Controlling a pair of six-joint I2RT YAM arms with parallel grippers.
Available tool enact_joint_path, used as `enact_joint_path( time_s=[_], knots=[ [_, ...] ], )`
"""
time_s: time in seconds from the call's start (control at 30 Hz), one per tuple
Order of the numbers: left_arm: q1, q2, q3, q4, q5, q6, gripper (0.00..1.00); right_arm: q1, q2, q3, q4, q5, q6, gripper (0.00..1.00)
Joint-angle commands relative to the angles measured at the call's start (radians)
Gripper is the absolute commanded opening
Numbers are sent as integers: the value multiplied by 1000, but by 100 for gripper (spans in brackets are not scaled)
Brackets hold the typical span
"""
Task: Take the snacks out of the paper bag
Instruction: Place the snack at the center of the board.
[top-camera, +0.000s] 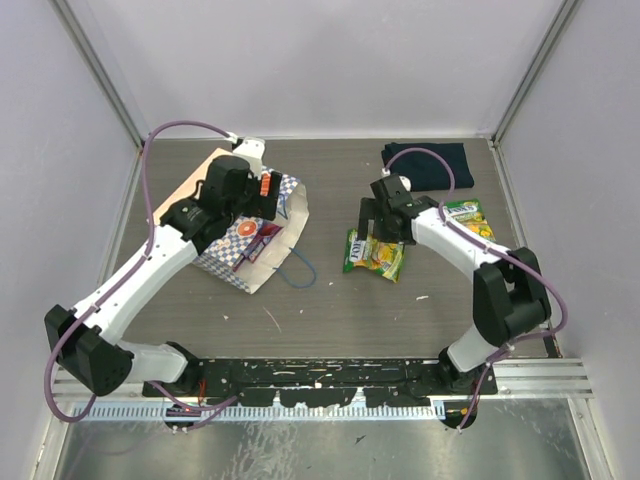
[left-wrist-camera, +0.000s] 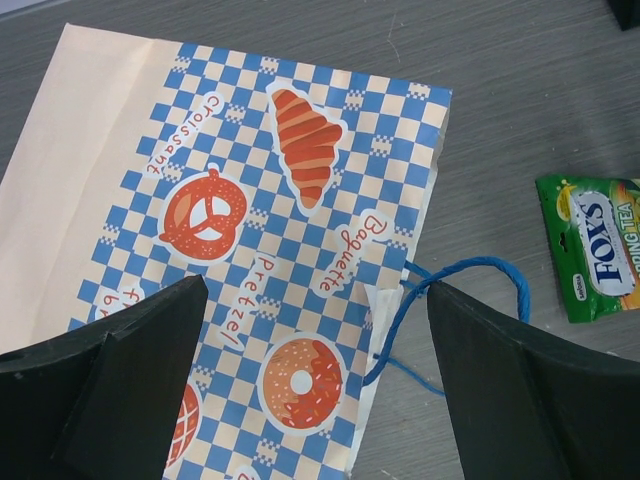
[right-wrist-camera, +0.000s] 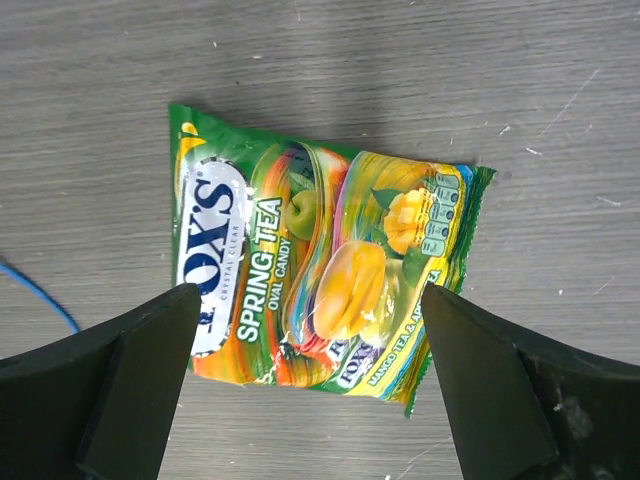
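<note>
The paper bag (top-camera: 232, 262) lies flat on the table at the left, its blue-and-white checkered side (left-wrist-camera: 280, 230) up and a blue cord handle (left-wrist-camera: 470, 272) trailing from its mouth on the right. My left gripper (left-wrist-camera: 315, 290) hovers over the bag, open, with nothing between its fingers. A green snack packet (right-wrist-camera: 320, 270) lies flat on the table (top-camera: 330, 310) at mid-right (top-camera: 373, 256). My right gripper (right-wrist-camera: 310, 300) stands open just above it, one finger past each side, apart from it. A second green packet (top-camera: 467, 218) lies further right. A purple-and-pink item shows at the bag's mouth.
A dark navy folded cloth (top-camera: 428, 163) lies at the back right. White walls close in the table on three sides. The arms' bases sit along the near edge rail (top-camera: 330, 375). The first green packet also shows at the right edge of the left wrist view (left-wrist-camera: 598, 245).
</note>
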Motion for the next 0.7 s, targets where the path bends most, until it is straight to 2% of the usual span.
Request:
enact_joint_path(
  time_s=[0.0,0.2,0.33,0.47,0.67],
  knots=[
    [8,-75,-14,49,11,14,94,-8,72,82,-64,-66,-144,98],
    [13,-85,-33,52,11,11,95,-9,152,10,3,-164,-102,99],
    [16,-79,-33,48,11,14,95,-8,212,-16,-21,-79,-76,100],
    [19,-72,-33,51,12,13,95,-21,204,-44,-39,51,-31,100],
    [19,-58,-28,50,18,13,95,-116,245,-17,-126,120,188,100]
  ],
)
